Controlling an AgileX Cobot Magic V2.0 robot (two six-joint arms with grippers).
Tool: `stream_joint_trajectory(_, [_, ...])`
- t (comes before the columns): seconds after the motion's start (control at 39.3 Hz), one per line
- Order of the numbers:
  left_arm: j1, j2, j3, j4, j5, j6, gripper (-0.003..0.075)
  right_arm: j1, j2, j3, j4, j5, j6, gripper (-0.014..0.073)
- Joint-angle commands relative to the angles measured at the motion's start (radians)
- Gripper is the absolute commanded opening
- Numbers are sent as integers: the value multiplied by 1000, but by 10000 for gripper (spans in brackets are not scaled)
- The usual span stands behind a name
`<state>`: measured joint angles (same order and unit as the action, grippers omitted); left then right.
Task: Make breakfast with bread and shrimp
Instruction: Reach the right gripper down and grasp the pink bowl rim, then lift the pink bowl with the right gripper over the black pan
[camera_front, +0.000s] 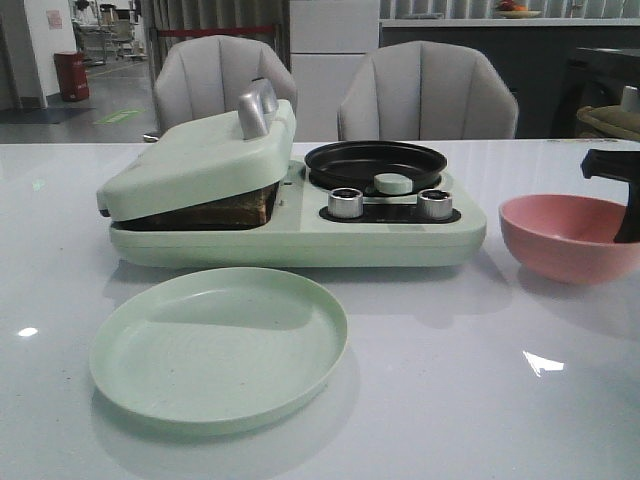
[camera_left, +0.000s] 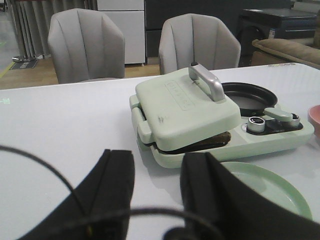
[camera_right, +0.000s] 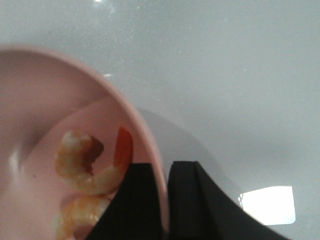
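**Right gripper closed on bowl rim; shrimp inside bowl; bread in the press**

The pink bowl stands on the white table, to the right of the pale green breakfast maker; the right gripper sits at the bowl's rim, one finger inside and one outside, the two clenched on the wall between them; the shrimp lies on the bowl floor just beside the inner finger, apart from it; a second orange piece shows below it, partly hidden. The bread sits under the tilted lid of the maker, its dark edge visible in the gap. The round black pan occupies the maker's right side. A green plate lies in front. The left gripper hangs above the table near the plate, its fingers parted, holding nothing.
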<state>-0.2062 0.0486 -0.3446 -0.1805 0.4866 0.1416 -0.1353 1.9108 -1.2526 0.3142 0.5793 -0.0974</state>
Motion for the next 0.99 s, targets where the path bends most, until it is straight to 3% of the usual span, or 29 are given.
stream_joint_trajectory(0.0, [-3,11,-27,-6,-82,-6,310,-3,-50,-50,6,-12,-13,140])
stream_joint_trajectory(0.56, [-3,11,-27,-6,-82,-6,310,23,-57,-368,36,192,-13,140])
stream_joint_trajectory(0.76, [-3,11,-27,-6,-82,-6,310,118,-63,-466,36,116,-56,140])
stream_joint_trajectory(0.97, [-3,11,-27,-6,-82,-6,310,226,-62,-462,35,-77,-93,140])
